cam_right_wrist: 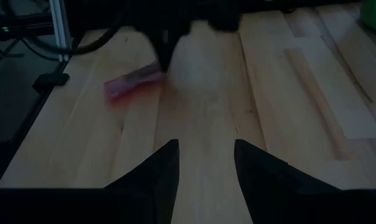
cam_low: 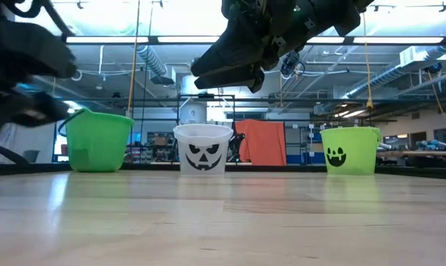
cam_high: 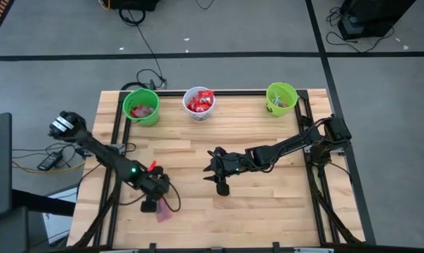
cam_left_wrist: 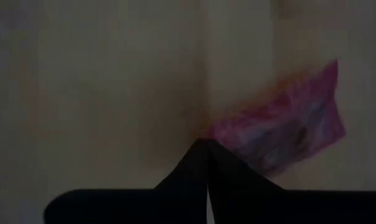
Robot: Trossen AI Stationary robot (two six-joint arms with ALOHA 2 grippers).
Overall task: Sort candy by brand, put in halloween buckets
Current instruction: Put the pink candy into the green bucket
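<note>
A flat translucent pinkish-red candy packet (cam_high: pixel 167 214) is near the table's near left, at my left gripper (cam_high: pixel 158 205), which is shut on it. In the left wrist view the packet (cam_left_wrist: pixel 281 121) spreads away from the shut fingertips. My right gripper (cam_high: pixel 216 176) hovers open over the middle of the table, touching nothing, and its wrist view looks toward the packet (cam_right_wrist: pixel 133 84). Along the far edge stand three buckets: a green one (cam_high: pixel 142 105) holding pinkish packets, a white one (cam_high: pixel 199 103) holding red packets, and a green one (cam_high: pixel 281 98) holding small pieces. My left gripper (cam_left_wrist: pixel 205 149) pinches the pinkish packet by one corner (cam_left_wrist: pixel 218 132) between its shut fingertips, coming from above and pointing down. The rest of the packet spreads out sideways from the fingers, low over the wood. Whether it is clear of the table I cannot tell.
Black rails (cam_high: pixel 117 140) frame the table along its left, right and far sides. Bare wood (cam_high: pixel 268 204) lies between the arms and the near edge. In the low view the buckets (cam_low: pixel 203 148) stand in a row, and the white one and the right green one carry face marks.
</note>
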